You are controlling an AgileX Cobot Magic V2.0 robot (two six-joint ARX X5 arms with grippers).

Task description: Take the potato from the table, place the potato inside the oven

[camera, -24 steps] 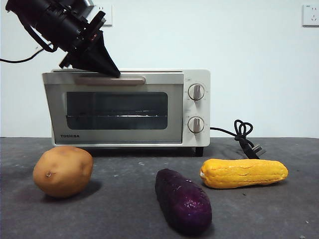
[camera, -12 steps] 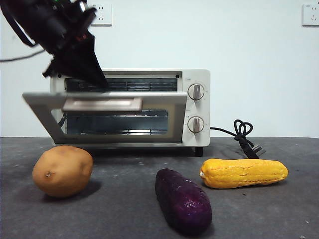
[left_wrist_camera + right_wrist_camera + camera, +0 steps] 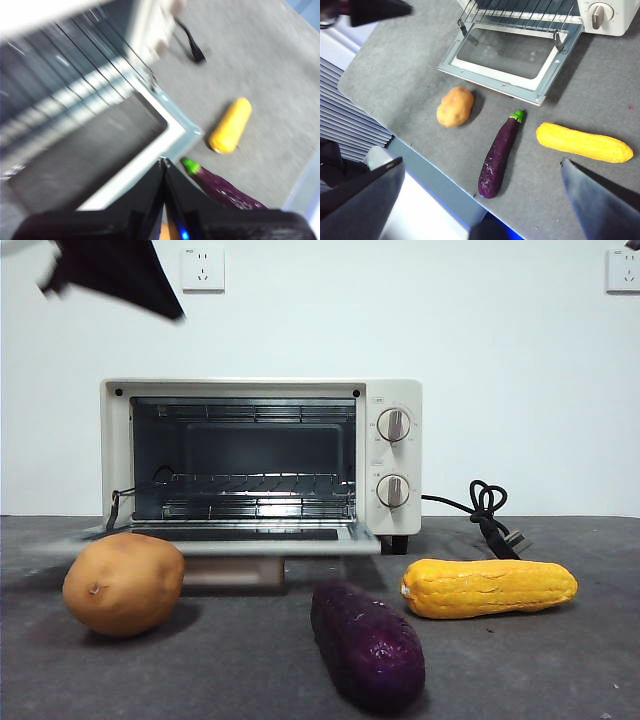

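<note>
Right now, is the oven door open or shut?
Open. The oven door lies folded down flat, baring the wire rack inside; the right wrist view shows the same.

Evenly lit, bright front view against a white wall; soft shadows pooled under the potato [image 3: 124,584] and the open oven [image 3: 260,456] door. Left wrist view heavily smeared by motion blur, oven rack lines streaked, left gripper [image 3: 163,165] dark and soft-edged. Right wrist view sharp on the table [image 3: 410,75], right gripper [image 3: 485,192] jaws blurred and out of focus nearest the lens.
</note>
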